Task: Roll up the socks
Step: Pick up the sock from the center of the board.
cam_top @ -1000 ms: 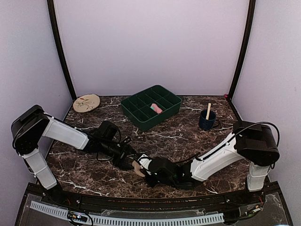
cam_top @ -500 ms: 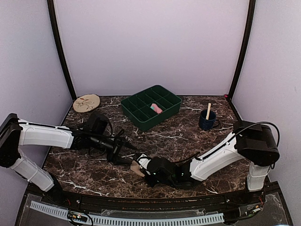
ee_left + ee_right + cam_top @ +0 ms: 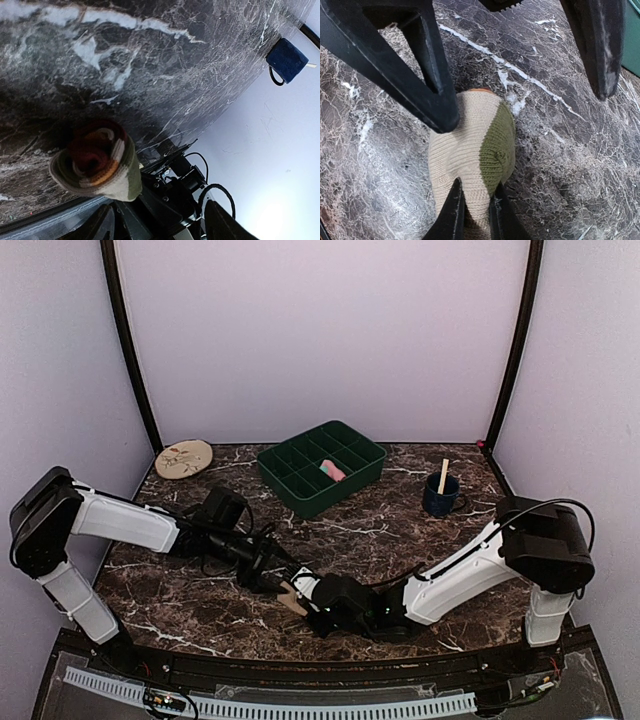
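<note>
We find the near middle of the counter [image 3: 400, 525] crowded: the left gripper [image 3: 278, 575] hangs with fingers [image 3: 427, 75] spread wide over the beige sock [image 3: 470, 150], and the right gripper [image 3: 475, 192] pinches that sock from the right. Farther back the green tray [image 3: 322, 468], mug [image 3: 440, 495] and disc [image 3: 183, 458] stand well apart, with bare counter between them where a gripper could pass.

Dark marble counter [image 3: 400, 530]: green tray [image 3: 278, 483], blue mug [image 3: 440, 497], round disc [image 3: 184, 458] toward rear; 1 rolled beige sock [image 3: 293, 595] front.
</note>
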Available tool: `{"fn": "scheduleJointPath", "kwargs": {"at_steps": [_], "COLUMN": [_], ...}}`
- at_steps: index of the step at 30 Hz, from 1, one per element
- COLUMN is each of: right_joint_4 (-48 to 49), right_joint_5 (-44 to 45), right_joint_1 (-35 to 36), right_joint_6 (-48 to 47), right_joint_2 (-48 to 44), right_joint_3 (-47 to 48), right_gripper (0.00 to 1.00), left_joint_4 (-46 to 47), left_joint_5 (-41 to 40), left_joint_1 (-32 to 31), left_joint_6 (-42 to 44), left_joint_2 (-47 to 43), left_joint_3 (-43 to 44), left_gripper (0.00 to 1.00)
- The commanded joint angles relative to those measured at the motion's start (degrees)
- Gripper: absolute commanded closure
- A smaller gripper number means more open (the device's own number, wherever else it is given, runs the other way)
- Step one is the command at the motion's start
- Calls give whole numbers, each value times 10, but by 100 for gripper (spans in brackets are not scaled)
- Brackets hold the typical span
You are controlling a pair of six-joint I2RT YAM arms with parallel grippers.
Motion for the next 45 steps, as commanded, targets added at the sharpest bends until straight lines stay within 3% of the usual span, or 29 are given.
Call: {"fn": "scheduleJointPath", "kwargs": {"at_steps": [1, 32, 45], "right_joint_4": [7, 29, 36], "right_joint_5": [11, 38, 47], "right_joint_1": [9, 17, 20], "right_joint_6": [0, -17, -21], "right_joint_2": [7, -6, -10], "right_joint_3": [3, -12, -21], "right_gripper": [100, 100, 100], "left_joint_4": [18, -1, -61], "left_joint_5": [8, 31, 36], "left_joint_1": [-2, -26, -27], "left_joint_6": [2, 6, 62], "left_joint_2": [10, 82, 108], "left_joint_3": [10, 9, 22], "left_gripper": [36, 35, 65]}}
